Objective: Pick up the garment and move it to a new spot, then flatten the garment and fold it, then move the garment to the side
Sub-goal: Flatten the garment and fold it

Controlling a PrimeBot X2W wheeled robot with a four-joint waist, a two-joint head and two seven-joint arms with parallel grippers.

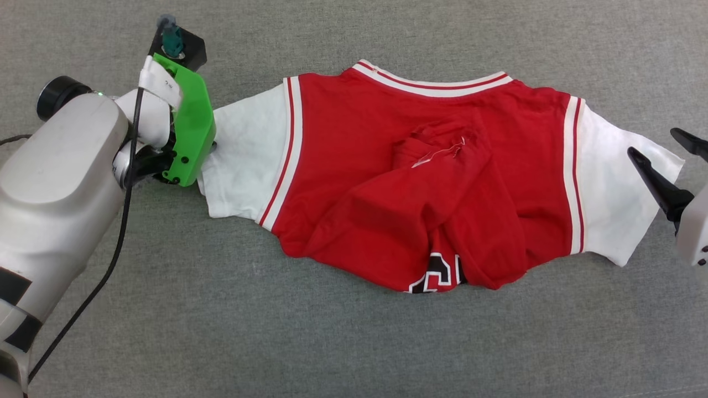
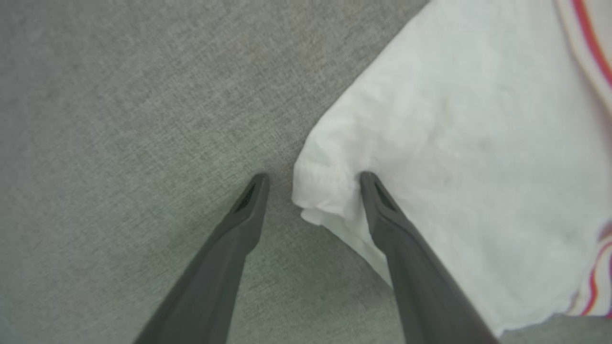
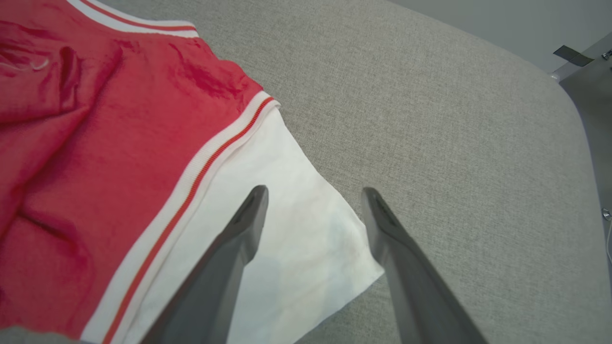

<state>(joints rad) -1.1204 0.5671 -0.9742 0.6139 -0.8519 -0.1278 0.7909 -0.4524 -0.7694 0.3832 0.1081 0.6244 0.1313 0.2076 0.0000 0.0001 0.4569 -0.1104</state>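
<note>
- Red cloth with white sleeves: the garment [image 1: 387,182] lies spread sideways across the middle of the grey fabric surface [image 1: 354,342], with its striped collar [image 1: 431,83] on the far side.
- Its lower part is bunched up over the middle. A bit of the black, white-edged print [image 1: 437,273] peeks out at the near edge.
- Your left tool [image 2: 313,179] has its fingers apart at the end of the left sleeve [image 1: 243,155]. One finger is against the sleeve's crumpled corner and the other is over bare surface; nothing is clamped.
- Your right tool [image 1: 654,141] is spread wide too, above the outer end of the right sleeve [image 1: 619,188]. One finger is over white cloth and the other is at its edge. It does not touch.
- A green bracket [image 1: 191,127] on the left wrist sits just beside the left sleeve, and a black cable [image 1: 110,260] trails toward the near side.
</note>
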